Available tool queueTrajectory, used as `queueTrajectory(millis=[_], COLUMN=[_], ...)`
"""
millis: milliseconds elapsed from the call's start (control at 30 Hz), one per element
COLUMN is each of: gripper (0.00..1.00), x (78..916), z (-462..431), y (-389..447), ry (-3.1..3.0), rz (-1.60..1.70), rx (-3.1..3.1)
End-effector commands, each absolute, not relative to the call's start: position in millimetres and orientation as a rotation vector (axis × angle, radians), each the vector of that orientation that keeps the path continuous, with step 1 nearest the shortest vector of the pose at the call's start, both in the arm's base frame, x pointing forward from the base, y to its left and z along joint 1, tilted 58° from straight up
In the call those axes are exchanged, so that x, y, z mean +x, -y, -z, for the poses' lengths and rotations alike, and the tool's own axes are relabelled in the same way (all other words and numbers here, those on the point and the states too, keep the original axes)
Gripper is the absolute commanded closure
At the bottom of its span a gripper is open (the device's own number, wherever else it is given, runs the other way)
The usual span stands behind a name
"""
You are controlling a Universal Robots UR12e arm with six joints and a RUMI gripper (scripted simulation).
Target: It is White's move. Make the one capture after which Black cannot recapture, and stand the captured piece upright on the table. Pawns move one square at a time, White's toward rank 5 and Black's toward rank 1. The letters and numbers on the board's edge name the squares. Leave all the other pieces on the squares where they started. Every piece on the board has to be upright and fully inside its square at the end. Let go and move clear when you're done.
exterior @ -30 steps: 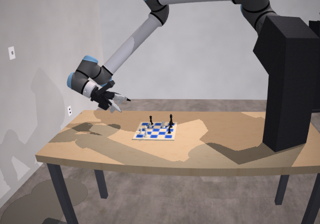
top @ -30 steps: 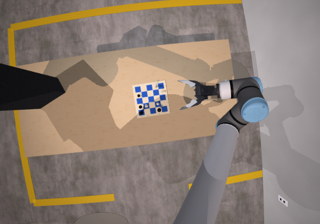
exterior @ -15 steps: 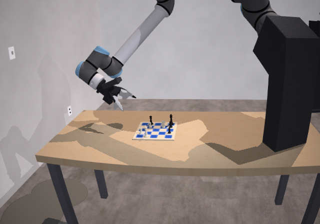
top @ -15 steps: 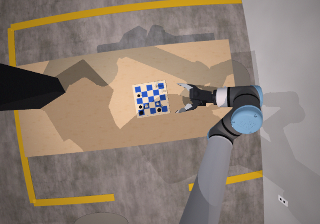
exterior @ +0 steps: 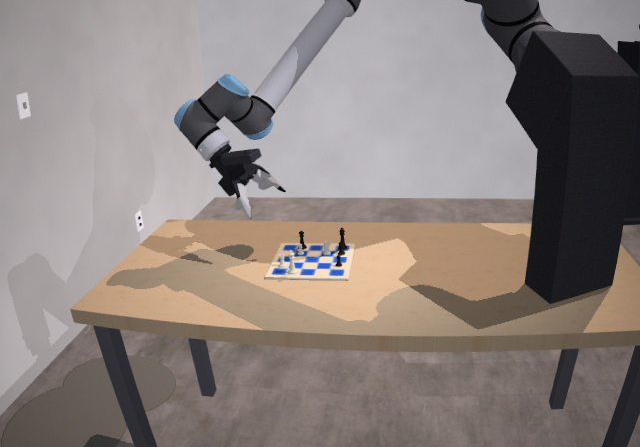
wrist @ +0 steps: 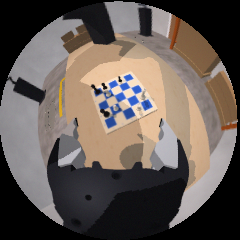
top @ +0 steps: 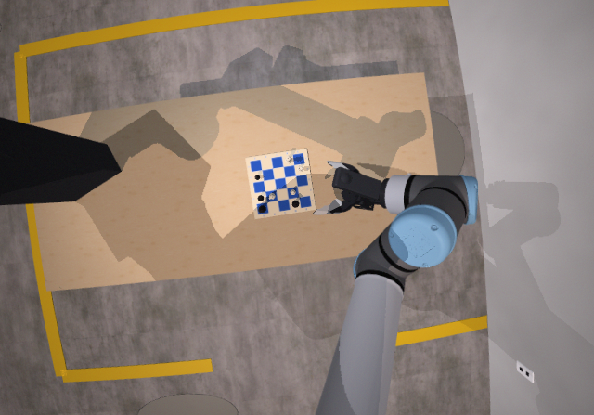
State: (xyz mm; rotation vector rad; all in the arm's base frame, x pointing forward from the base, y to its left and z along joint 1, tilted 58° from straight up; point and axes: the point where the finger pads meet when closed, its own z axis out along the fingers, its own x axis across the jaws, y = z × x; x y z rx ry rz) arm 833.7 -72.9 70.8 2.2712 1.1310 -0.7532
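The blue-and-cream board [top: 280, 183] [exterior: 323, 265] [wrist: 129, 114] lies on the table. A tall black piece [top: 262, 208] [exterior: 341, 237] stands in a corner square, with another black piece [top: 260, 198] beside it. A small black piece [top: 257, 176] [exterior: 338, 260] stands at the same side edge. Another tall black piece [top: 295, 203] [exterior: 301, 239] stands in the corner piece's row. White pieces [top: 272, 196] [top: 292, 191] stand one row inward. Two more white pieces [top: 289, 159] [top: 301, 167] stand near the opposite corner. All look upright; edge labels are unreadable. My gripper [top: 321, 188] [exterior: 267, 204] [wrist: 118, 118] is open and empty, above and beside the board.
The wooden table [top: 167, 238] [exterior: 206, 297] extends around the board. A large black pedestal [top: 47, 165] [exterior: 573, 173] stands at the table's far end from my gripper. Shadows of the arm cross the table. A wall [exterior: 62, 122] rises beyond the gripper's end of the table.
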Motion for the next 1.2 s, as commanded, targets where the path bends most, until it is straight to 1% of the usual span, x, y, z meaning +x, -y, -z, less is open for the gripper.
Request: queueTrajectory(millis=[0,400,1167], gripper=[0.0,0.0,0.0], x=[826.4,807.9,778.3], z=[-73.3,-78.6,-88.2], y=[76.1,85.9,100.8], ry=[-1.092,-0.973,-0.781], rz=[0.627,0.364,-0.02], rx=[2.261,2.229,2.136])
